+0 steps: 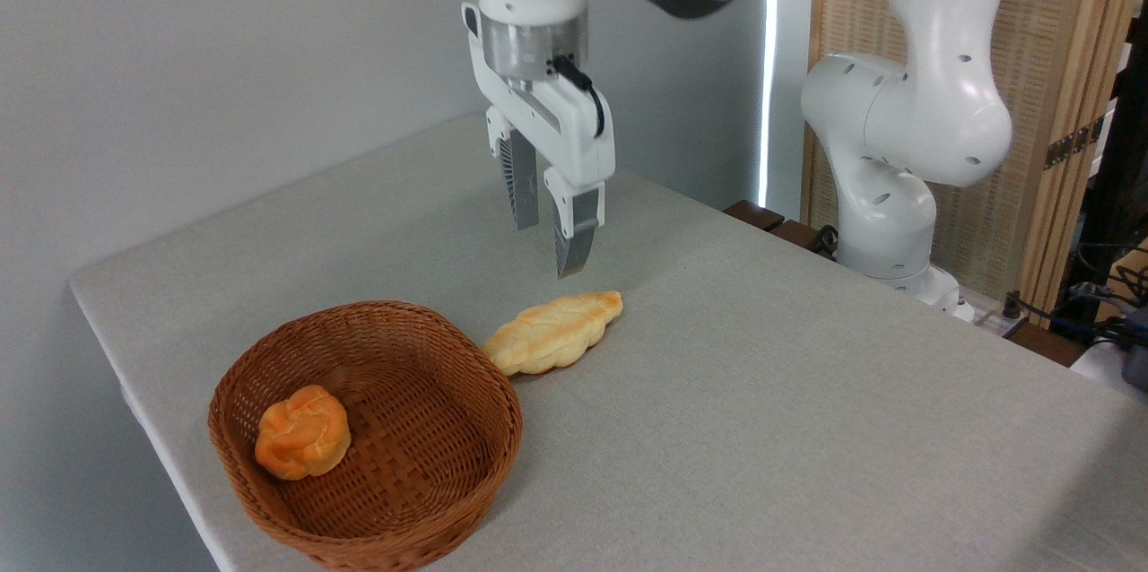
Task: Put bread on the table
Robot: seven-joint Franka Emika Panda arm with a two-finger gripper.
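Observation:
The bread [553, 332], a long pale-golden braided loaf, lies flat on the light grey table [762, 411], just right of the wicker basket's rim. My gripper [549, 245] hangs above the loaf's far end, pointing down, clear of it. Its two fingers stand apart with nothing between them, so it is open.
A brown woven basket [430, 500] sits at the table's front left and holds a small round orange bun [301, 431]. The arm's white base [897, 195] stands beyond the table's right edge, before a wooden screen. Cables lie at the far right.

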